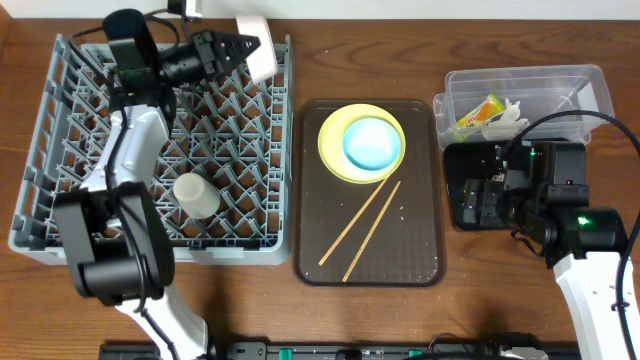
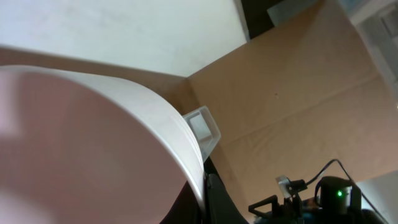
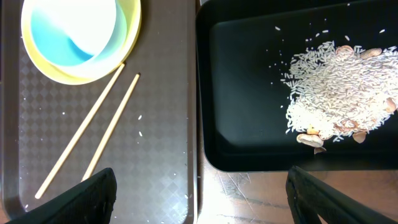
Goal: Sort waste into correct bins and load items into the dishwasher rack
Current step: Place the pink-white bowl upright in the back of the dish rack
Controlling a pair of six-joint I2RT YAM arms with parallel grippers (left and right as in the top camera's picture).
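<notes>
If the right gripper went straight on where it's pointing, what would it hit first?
Likely the rim of the black tray nearest the brown serving tray; the open right gripper points down there. Depth unclear.

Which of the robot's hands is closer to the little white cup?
Left. The left gripper, holding a white bowl, hovers at the rack's far edge; the cup stands in that rack. The right gripper hangs over the black tray, beyond the brown tray.

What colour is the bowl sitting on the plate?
Light blue bowl; the overhead view shows it best.
</notes>
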